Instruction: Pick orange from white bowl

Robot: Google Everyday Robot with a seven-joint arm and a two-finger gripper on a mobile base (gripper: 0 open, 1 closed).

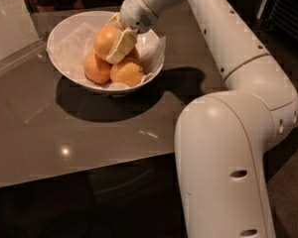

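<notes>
I have the gripper (112,41) down in the white bowl (53,51). Its fingers are closing on the orange (103,37) at the top of the pile. That orange rests on two other oranges (126,73). I think the grab is almost done. Next I need to lift straight up, slowly, so nothing rolls out.
</notes>
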